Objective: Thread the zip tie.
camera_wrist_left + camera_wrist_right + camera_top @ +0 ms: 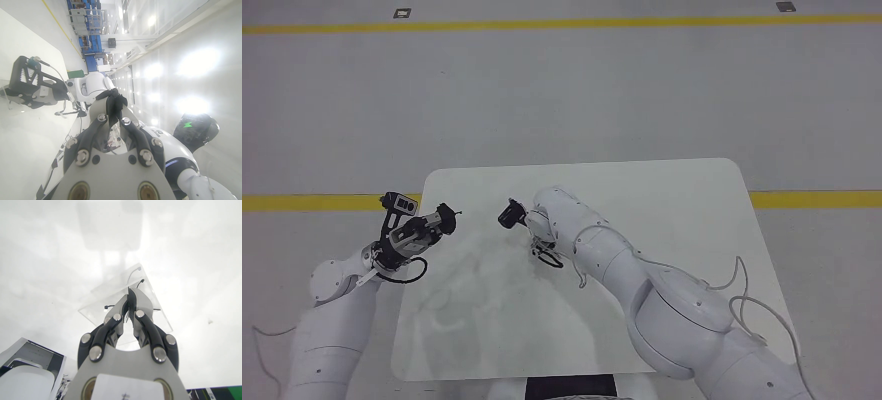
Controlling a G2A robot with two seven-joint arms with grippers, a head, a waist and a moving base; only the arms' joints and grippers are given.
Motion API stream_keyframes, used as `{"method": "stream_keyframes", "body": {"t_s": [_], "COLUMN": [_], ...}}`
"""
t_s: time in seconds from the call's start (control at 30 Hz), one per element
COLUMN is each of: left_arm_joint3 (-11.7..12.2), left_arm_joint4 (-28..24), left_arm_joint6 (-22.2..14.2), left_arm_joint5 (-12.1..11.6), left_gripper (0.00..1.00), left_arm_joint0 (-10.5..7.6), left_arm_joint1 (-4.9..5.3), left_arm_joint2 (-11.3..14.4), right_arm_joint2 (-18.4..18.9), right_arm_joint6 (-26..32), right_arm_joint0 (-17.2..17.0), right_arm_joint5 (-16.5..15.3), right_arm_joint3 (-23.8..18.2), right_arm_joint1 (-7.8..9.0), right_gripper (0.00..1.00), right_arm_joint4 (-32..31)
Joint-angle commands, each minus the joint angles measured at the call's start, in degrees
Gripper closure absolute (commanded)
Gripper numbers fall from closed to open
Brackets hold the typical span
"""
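Zip tie (141, 281) pinched, right claw (131, 291) closed

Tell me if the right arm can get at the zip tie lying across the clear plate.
Likely yes: the right gripper already has the zip tie pinched in its shut jaws.

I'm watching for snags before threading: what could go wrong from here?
The right gripper is shut on a thin zip tie over the clear plate, with other ties close by; the tie could slip or snag them. The left gripper, apart from it, would need careful alignment to thread.
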Motion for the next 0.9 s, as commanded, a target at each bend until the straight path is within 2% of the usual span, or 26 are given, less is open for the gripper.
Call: {"method": "stream_keyframes", "body": {"t_s": [0.0, 0.4, 0.87], "left_arm_joint3": [0.0, 0.0, 0.0], "left_arm_joint4": [0.0, 0.0, 0.0], "left_arm_joint6": [0.0, 0.0, 0.0], "left_arm_joint5": [0.0, 0.0, 0.0], "left_gripper": [1.00, 1.00, 1.00], "left_arm_joint0": [0.00, 0.00, 0.00], "left_arm_joint1": [0.00, 0.00, 0.00], "left_arm_joint2": [0.0, 0.0, 0.0], "right_arm_joint2": [0.2, 2.1, 5.9], "right_arm_joint6": [0.2, 1.4, 3.3], "right_arm_joint0": [0.1, 0.2, -1.5], "right_arm_joint5": [0.1, 0.8, -0.7], "right_arm_joint3": [-0.3, -2.4, -9.3], "right_arm_joint1": [0.08, 1.54, 5.40], "right_gripper": [1.00, 1.00, 1.00], "right_arm_joint4": [-0.1, -0.3, -0.5]}}
